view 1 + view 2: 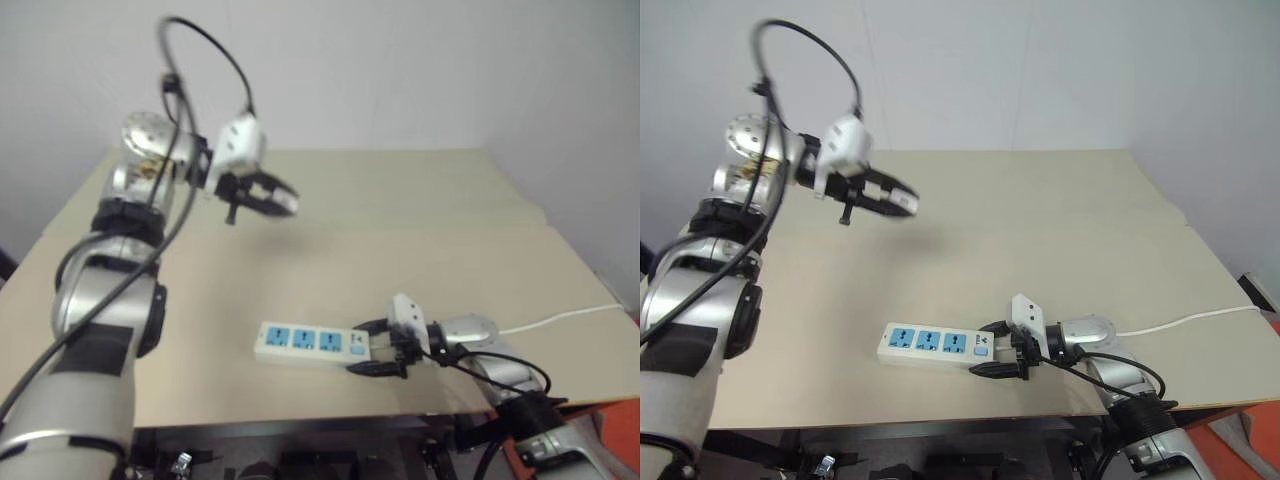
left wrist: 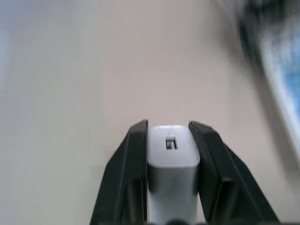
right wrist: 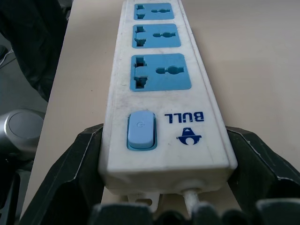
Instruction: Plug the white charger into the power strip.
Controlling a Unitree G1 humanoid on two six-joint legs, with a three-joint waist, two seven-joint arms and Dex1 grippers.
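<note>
The white charger, a small rounded white plastic plug block, sits clamped between the two black fingers of the left gripper, whose jaws are closed tight on its sides. In the head view that gripper hangs high above the beige table, at about ten o'clock from the power strip and well apart from it, its fingers aimed toward the robot's right and slightly down. Held by its flanks, the charger's end face is left free, which suits pushing it into a socket; where its prongs point cannot be told.

The power strip, a long flat white plastic bar with three blue socket faces, lies near the table's front edge, at six o'clock in the scene. Its switch end, where the small blue switch and thin white cord sit, rests between the wide-spread fingers of the right gripper; these jaws bracket the bar on both sides, apparently to keep it from sliding when the plug is pressed in. All three sockets are bare, so the insertion is not yet done.
</note>
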